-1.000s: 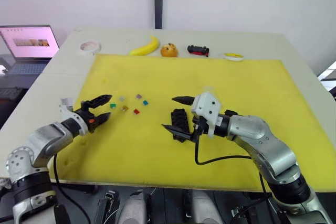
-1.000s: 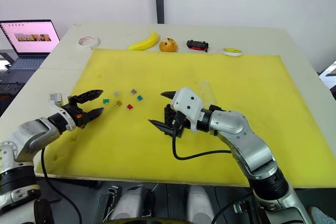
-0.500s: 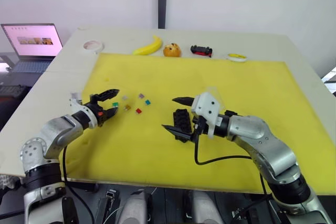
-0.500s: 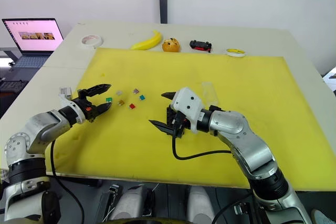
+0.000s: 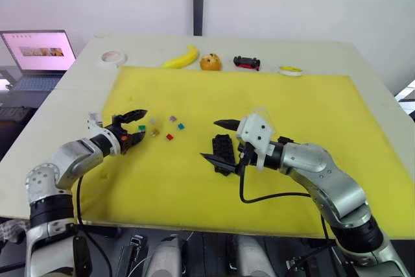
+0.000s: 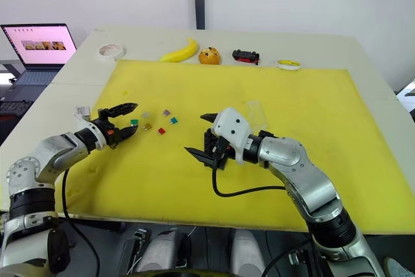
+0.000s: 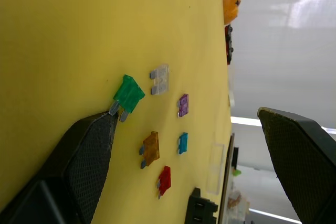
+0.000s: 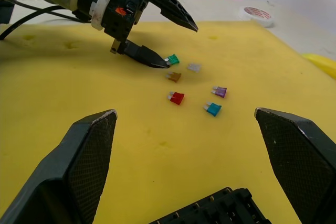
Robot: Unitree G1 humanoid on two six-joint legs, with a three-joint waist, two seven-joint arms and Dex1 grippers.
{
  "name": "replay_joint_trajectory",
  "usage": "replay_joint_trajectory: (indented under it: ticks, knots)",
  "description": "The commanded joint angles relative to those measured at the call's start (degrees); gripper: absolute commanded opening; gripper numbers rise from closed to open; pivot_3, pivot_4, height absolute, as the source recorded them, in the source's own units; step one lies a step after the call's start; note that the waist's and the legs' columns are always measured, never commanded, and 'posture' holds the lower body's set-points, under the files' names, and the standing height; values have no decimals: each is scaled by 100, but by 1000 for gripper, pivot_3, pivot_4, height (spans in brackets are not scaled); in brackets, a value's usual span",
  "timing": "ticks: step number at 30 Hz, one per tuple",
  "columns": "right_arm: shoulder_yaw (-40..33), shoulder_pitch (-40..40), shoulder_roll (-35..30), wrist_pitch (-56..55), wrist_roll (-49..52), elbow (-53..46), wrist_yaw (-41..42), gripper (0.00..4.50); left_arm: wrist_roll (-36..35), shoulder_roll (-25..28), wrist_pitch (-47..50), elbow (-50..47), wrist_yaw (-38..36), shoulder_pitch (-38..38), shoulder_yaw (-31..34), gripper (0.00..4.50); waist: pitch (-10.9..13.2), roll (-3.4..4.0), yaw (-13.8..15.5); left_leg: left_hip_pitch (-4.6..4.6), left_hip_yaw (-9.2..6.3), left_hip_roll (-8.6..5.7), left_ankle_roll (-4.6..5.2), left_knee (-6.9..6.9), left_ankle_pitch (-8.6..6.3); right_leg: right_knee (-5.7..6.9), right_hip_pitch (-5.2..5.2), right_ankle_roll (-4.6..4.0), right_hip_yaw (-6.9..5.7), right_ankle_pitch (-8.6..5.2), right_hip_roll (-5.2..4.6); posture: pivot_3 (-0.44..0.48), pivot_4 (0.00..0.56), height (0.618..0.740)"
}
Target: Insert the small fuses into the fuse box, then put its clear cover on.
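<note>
Two left fingers (image 7: 89, 156) spread wide, and the left gripper (image 5: 131, 131) has closed in: one tip now touches the green fuse (image 7: 128, 93). Five more fuses (image 8: 177, 97) loose on the yellow mat (image 5: 194, 180). Right gripper (image 5: 219, 139) unchanged, open around the fuse box (image 5: 222, 150); clear cover (image 6: 257, 113) just behind it. Pick looks imminent.

Yellow mat (image 5: 194, 180), black fuse box (image 5: 222, 148), green fuse (image 7: 128, 93), red fuse (image 7: 164, 178), teal fuse (image 7: 182, 142)
</note>
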Motion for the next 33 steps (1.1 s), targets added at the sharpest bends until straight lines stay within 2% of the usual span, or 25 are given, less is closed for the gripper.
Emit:
replay_joint_trajectory:
  ticks: [1, 11, 25, 33]
  knots:
    - [-137, -40, 7, -19, 70, -214, -13, 4500, 346, 125, -158, 220, -118, -149, 156, 4486, 1, 1, 2, 0, 0, 0, 0, 0, 0, 0, 0, 0, -1, 0, 0, 0, 150, 740]
    - [-113, -70, 5, -15, 61, -191, 8, 4500, 639, 120, -23, 475, -424, -426, 232, 4486, 1, 1, 10, 0, -6, 0, -1, 0, 1, 0, 2, 0, -7, 0, -4, 0, 150, 740]
    - [-125, -101, -19, -27, 37, -190, 21, 4500, 1654, 82, 229, 1290, -1428, -748, 170, 4486, 1, 20, 28, 0, -17, 0, -4, -1, 3, 0, 5, -1, -20, 0, -14, 0, 150, 740]
    - [-142, -108, -32, -33, 46, -177, 49, 4500, 2126, 98, 476, 1589, -1762, -922, 363, 4486, 3, 24, 30, -1, -28, -4, -4, -1, 3, -3, 10, -1, -31, -1, -27, 0, 150, 740]
